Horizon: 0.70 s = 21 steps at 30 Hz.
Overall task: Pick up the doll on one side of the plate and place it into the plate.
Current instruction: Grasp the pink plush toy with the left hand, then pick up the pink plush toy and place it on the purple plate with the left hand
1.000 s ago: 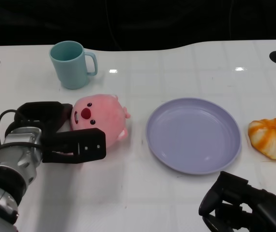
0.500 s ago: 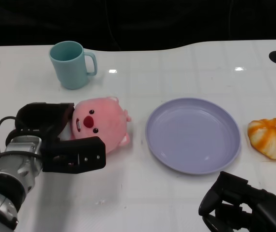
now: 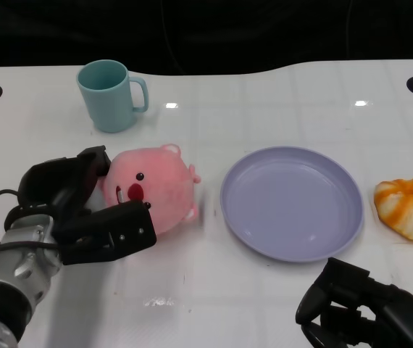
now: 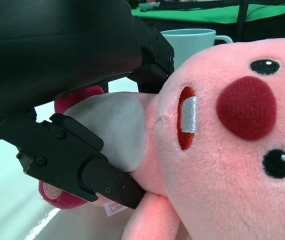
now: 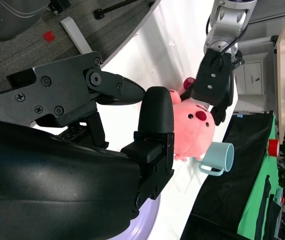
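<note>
No readable text appeared in any view — a small white tag under the pink doll carried red print, but it was too blurred to read.

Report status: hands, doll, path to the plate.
Left hand grips the doll; right hand holds nothing, fingers curled. Doll beside the plate, not in it. Nothing between them; mug off the path.

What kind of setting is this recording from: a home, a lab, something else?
Most likely a robotics lab or test room. The white table holds staged props: a pink doll, a purple plate and a teal mug. The right wrist view shows dark and green backdrop cloth.
</note>
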Each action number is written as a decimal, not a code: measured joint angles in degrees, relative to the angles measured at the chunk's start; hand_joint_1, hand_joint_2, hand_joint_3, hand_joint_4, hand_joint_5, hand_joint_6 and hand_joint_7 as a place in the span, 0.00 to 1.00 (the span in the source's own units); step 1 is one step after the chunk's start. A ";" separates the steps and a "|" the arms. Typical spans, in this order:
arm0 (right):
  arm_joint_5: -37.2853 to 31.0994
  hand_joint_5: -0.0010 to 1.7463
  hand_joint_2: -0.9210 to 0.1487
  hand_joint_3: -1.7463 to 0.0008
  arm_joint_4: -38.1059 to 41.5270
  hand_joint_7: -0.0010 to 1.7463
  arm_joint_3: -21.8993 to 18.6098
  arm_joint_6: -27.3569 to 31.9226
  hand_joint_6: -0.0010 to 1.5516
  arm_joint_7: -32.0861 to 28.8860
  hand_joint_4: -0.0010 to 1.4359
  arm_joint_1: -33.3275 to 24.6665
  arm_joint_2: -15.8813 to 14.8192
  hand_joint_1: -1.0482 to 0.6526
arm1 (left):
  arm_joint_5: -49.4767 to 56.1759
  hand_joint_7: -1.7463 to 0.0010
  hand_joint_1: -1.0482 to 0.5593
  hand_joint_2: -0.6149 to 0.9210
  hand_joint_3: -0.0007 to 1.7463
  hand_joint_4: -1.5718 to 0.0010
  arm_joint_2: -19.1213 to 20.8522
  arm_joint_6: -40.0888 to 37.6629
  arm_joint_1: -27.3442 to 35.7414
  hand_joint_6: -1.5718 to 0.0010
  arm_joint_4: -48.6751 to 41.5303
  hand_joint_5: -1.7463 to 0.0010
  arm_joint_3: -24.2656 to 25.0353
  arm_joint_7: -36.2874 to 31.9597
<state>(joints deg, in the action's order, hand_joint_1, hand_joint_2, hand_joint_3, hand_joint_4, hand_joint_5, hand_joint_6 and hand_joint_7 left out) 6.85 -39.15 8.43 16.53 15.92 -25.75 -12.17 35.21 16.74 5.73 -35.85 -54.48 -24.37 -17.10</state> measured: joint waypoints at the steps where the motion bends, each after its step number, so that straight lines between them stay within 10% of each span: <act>1: 0.05 1.00 0.04 0.65 -0.01 0.95 -0.01 0.00 0.29 0.02 0.45 0.02 -0.01 0.47 | -0.30 0.00 0.56 0.92 0.26 0.47 0.16 -0.57 0.76 0.58 1.79 0.00 0.54 0.79; 3: 0.11 1.00 0.04 0.65 -0.06 0.95 -0.15 0.02 0.29 0.04 0.46 -0.04 -0.04 0.48 | -1.88 0.00 0.56 0.80 0.49 0.45 0.40 -1.76 2.72 0.57 6.89 0.00 2.28 2.44; 7: 0.12 1.00 0.04 0.65 -0.06 0.95 -0.39 0.02 0.29 0.05 0.46 0.05 -0.12 0.48 | -3.94 0.00 0.56 0.74 0.61 0.43 0.87 -3.87 5.03 0.56 16.49 0.00 5.15 5.98; 21: 0.02 1.00 0.05 0.65 0.03 0.95 0.33 0.00 0.29 -0.11 0.45 0.02 -0.07 0.48 | -3.19 0.02 0.53 0.66 0.64 0.42 -2.87 -4.16 3.95 0.54 26.21 0.00 4.36 10.84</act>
<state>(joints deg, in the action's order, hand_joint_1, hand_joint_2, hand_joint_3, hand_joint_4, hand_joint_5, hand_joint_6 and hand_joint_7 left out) 6.87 -39.12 8.76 16.53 15.81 -25.72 -12.23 32.02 13.87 1.57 -31.90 -28.27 -20.01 -6.26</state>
